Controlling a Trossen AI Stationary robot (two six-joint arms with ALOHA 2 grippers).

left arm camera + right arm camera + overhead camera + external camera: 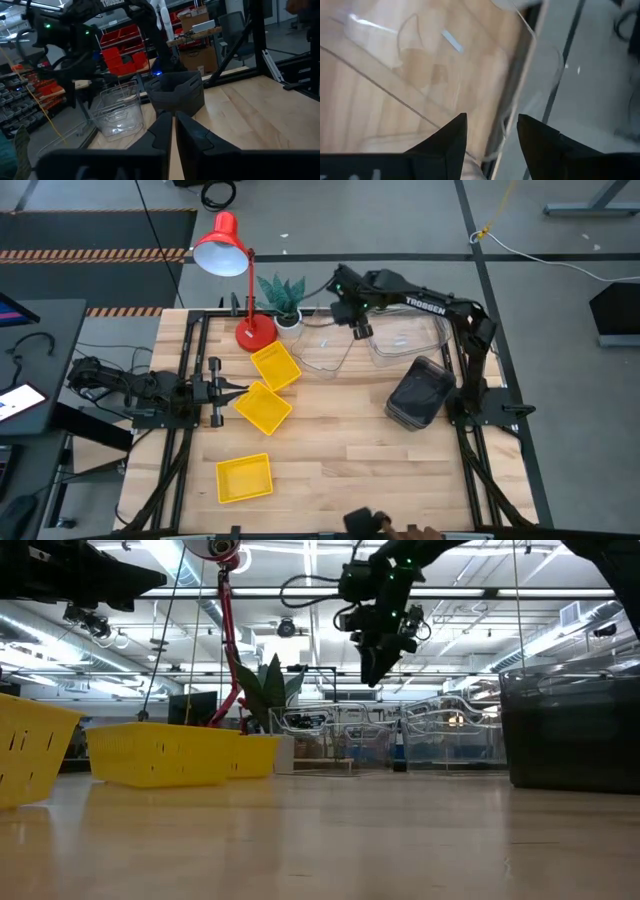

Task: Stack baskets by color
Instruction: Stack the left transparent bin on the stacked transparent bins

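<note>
I see one yellow basket (244,479) nearest the front edge of the table (340,465), on the left side and alone. Farther in, a second yellow basket (263,407) lies tilted just off the left gripper (232,389). That gripper is raised at the left edge, its fingers (161,131) pressed almost together with only a thin slit between them, holding nothing. A third yellow basket (275,366) lies just behind the second, their corners close or touching; I cannot tell which.

On the right side, at mid depth, the grey baskets (420,392) sit nested in one dark stack, beside the right arm's base. From the left wrist camera that stack (177,93) stands to the right of the clear ones.

Farther back, the clear baskets (405,340) rest along the far edge. One clear basket (327,350) lies to the left of the others, near the plant. How many are nested in the right-hand group I cannot tell.

The right gripper (360,331) hangs above the gap between those clear pieces, raised off the table in the low view (378,668). Its jaws stand wide apart and empty, with a clear rim (520,75) below them.

At the far left corner stand the plant (284,298) and the red lamp (232,265).
</note>
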